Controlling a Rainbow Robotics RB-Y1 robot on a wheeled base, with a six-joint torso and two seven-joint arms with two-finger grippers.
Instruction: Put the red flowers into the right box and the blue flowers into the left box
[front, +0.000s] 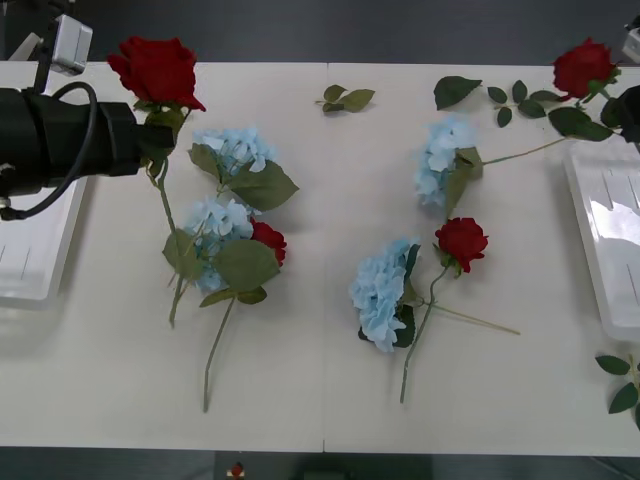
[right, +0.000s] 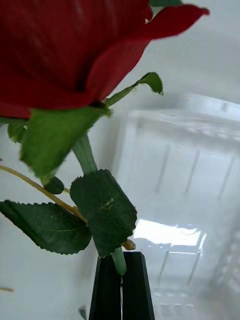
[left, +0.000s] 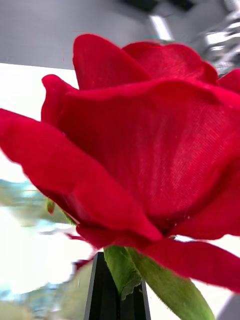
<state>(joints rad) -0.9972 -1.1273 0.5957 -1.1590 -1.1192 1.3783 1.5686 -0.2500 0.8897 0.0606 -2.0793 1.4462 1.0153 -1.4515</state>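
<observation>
My left gripper (front: 152, 140) is shut on the stem of a red rose (front: 155, 68), held above the table's left side beside the left box (front: 30, 262). In the left wrist view, black fingers (left: 106, 295) pinch the stem under the bloom (left: 140, 150). My right gripper (front: 615, 108) is shut on another red rose (front: 583, 65) at the far right. In the right wrist view the fingers (right: 107, 290) clamp its stem, with the right box (right: 190, 175) below. Two more red roses (front: 462, 242) (front: 268, 240) and several blue flowers (front: 385, 290) (front: 445, 155) (front: 235, 150) lie on the table.
Loose green leaf sprigs lie at the back centre (front: 345, 98), back right (front: 510, 95) and front right corner (front: 620, 380). The right box (front: 610, 230) sits along the right table edge. One blue flower (front: 215, 225) overlaps the rose at centre left.
</observation>
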